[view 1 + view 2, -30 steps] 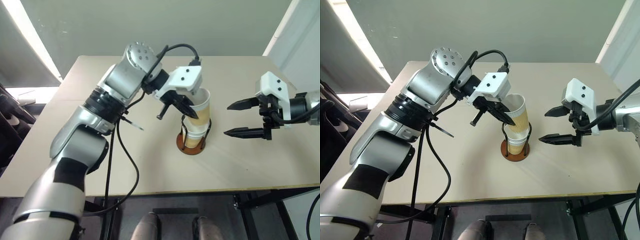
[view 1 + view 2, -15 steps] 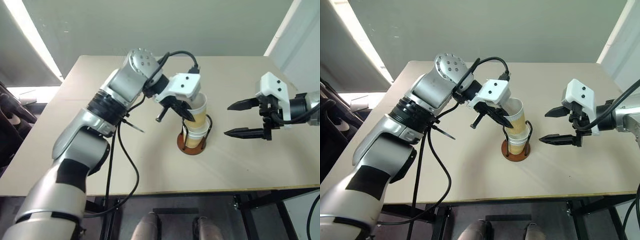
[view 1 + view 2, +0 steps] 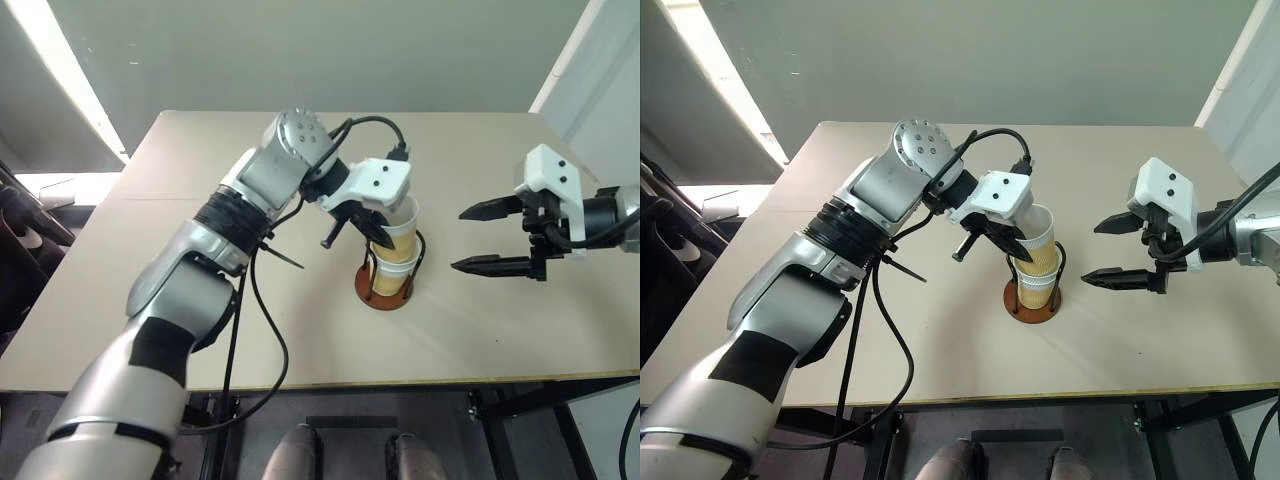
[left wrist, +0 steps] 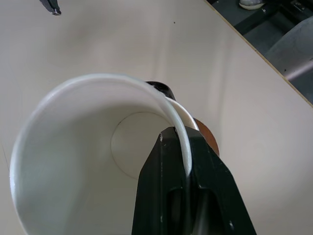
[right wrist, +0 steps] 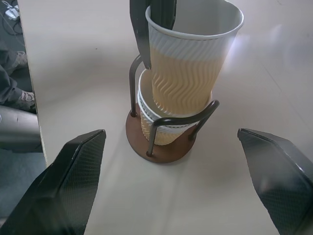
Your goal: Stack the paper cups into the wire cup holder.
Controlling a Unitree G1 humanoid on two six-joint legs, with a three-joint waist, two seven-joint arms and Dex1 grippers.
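Left fingers (image 3: 381, 237): pinched tight on the rim of the top paper cup (image 5: 191, 58).
Right fingers (image 3: 489, 238): wide open, holding nothing, beside the wire cup holder (image 5: 164, 147).
Cups: the top cup sits partly inside another paper cup (image 5: 149, 123) in the holder on the worktop (image 3: 500, 330).

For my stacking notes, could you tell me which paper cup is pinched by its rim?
The top cup, its rim clamped by the left gripper. It sits partly nested in the lower cup, which rests untouched in the wire cup holder.

The top cup (image 5: 193, 58) hides the lower cups' (image 5: 156, 120) interiors.
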